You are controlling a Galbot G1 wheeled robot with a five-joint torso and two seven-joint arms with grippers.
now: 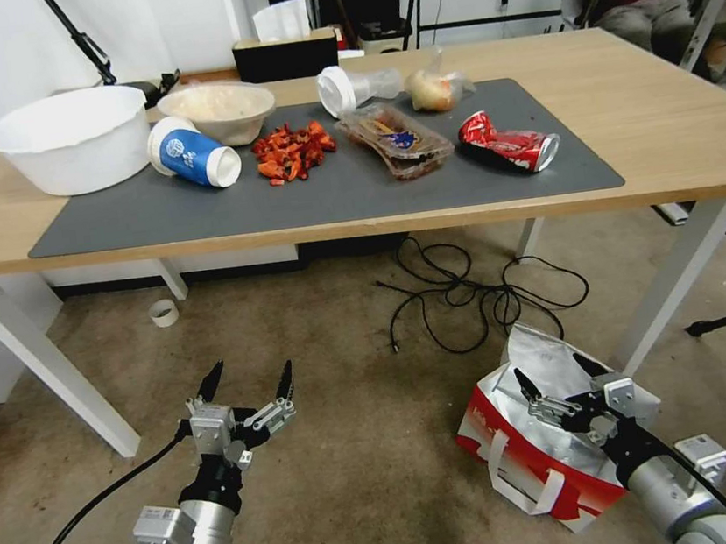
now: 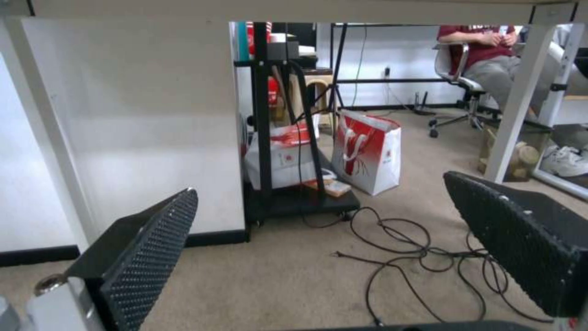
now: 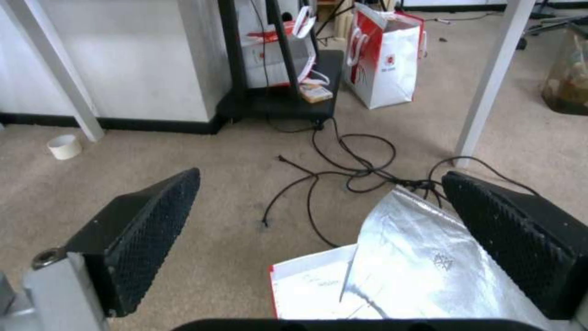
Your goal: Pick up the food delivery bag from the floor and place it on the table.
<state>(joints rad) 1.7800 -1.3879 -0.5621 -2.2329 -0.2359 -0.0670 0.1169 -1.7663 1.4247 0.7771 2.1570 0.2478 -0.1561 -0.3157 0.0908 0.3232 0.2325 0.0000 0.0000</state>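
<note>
1. Two grippers hang low over the floor (image 1: 350,450), a brownish-beige short-pile carpet with dark stains.
2. Bag (image 1: 527,455): boxy, white with red trim, standing on the floor beside the table's front right leg. Its mouth gapes, showing crinkled silver foil lining. White strap handles loop down its near side.
3. Right gripper (image 1: 560,378): poised directly over the bag's open mouth, its fingers spread wide and grasping nothing. The right wrist view shows the black, stippled pads (image 3: 153,225) wide apart, with a foil flap (image 3: 422,257) and a white panel between and beneath them. Whether a fingertip touches the foil cannot be told.
4. Left gripper (image 1: 248,381): over bare carpet well apart from the bag, fingers spread wide and empty. The left wrist view shows its textured pads (image 2: 153,248) framing the space under the table.
5. Table (image 1: 680,127): light-wood rectangular top on white legs, carrying a dark grey mat (image 1: 197,213) along its front edge.
6. On the mat: a blue paper cup (image 1: 192,154) on its side, a heap of orange-red pieces (image 1: 294,152), a clear plastic tray (image 1: 397,139) and a crushed red can (image 1: 510,147) near the mat's right edge.
7. A white bowl (image 1: 71,138) sits at the table's left edge.
8. Black cable (image 1: 472,294) lies tangled on the carpet under the table.
</note>
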